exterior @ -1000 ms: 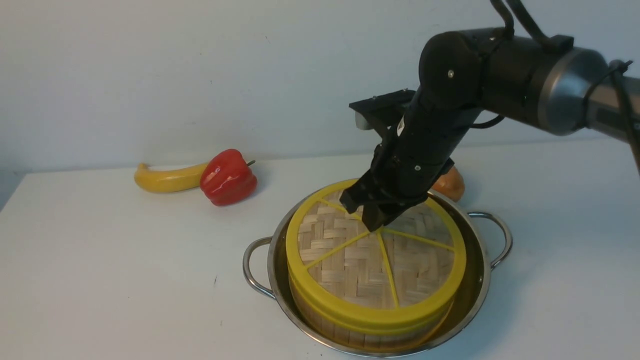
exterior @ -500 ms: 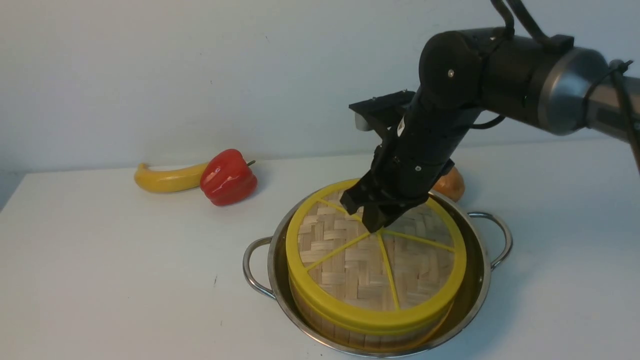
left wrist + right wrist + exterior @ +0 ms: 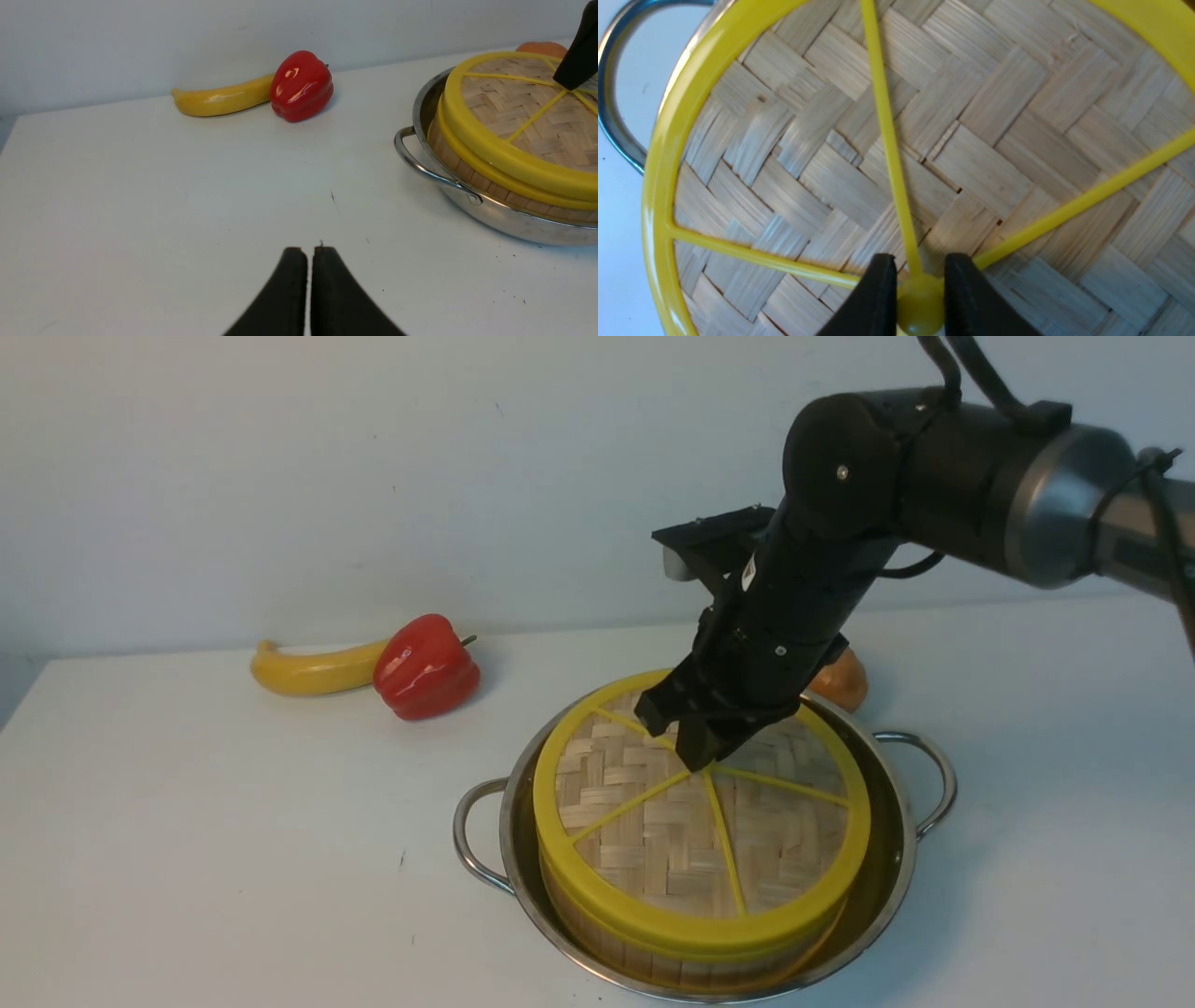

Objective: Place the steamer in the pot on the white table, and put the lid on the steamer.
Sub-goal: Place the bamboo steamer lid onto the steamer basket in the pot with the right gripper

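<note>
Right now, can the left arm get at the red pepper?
Probably yes: only white table lies between the left gripper and the red pepper, though its jaws are shut and a banana sits right beside it.

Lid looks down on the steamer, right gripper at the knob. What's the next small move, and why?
Probably open the right gripper and lift straight up. The lid already sits on the steamer inside the pot, and the jaws pinch its centre knob, so only the release seems left.
</note>
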Motion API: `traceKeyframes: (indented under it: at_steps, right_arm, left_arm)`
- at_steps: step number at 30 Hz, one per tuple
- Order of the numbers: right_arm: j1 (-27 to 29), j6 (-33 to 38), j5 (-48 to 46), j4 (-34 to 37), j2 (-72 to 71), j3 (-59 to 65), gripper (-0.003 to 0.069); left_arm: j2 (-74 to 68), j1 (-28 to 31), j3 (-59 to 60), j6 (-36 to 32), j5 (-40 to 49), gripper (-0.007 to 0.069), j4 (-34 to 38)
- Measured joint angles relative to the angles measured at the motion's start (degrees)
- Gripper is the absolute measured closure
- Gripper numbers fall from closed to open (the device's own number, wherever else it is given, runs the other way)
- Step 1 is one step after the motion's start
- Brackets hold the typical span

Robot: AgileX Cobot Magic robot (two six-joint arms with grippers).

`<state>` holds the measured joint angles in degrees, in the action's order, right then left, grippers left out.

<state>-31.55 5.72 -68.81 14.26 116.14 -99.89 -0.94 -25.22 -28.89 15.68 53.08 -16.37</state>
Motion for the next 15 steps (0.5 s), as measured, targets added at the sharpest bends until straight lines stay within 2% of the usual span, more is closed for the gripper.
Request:
traceKeyframes:
  at_steps: [15]
  right_arm:
    - [0.00, 0.64, 0.34, 0.38, 0.96, -0.05, 0.0518]
  left_arm:
    - [0.00, 0.00, 0.00, 0.00, 0.00, 0.0615, 0.00]
